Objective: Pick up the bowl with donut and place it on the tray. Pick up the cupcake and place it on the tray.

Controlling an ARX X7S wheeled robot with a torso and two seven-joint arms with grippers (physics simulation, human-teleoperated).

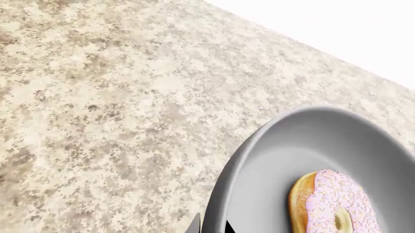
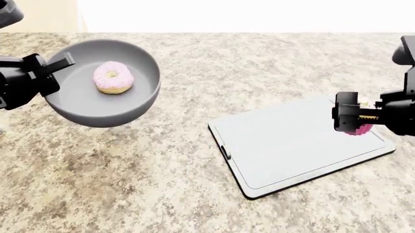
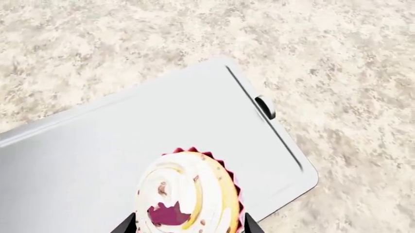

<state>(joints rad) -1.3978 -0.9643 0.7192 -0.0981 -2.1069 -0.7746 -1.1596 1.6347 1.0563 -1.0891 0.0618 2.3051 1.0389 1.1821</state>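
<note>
Under the left wrist camera, the bowl [image 1: 311, 160] carries the donut [image 1: 334, 204] loose — keep it level. From the head, the left gripper [image 2: 48, 65] pinches its rim, well left of the tray [image 2: 285, 145]. Below the right wrist, fingers [image 3: 250, 224] clasp the soft cupcake [image 3: 188, 191] by its wrapper, over the tray.

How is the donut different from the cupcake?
The donut is a ring with a hole and pink sprinkled icing; the cupcake has swirled white frosting in a pink ribbed wrapper. The donut lies inside the bowl, held by the left gripper; the cupcake sits between the right gripper's fingers, over the tray. Both are small pink treats.
</note>
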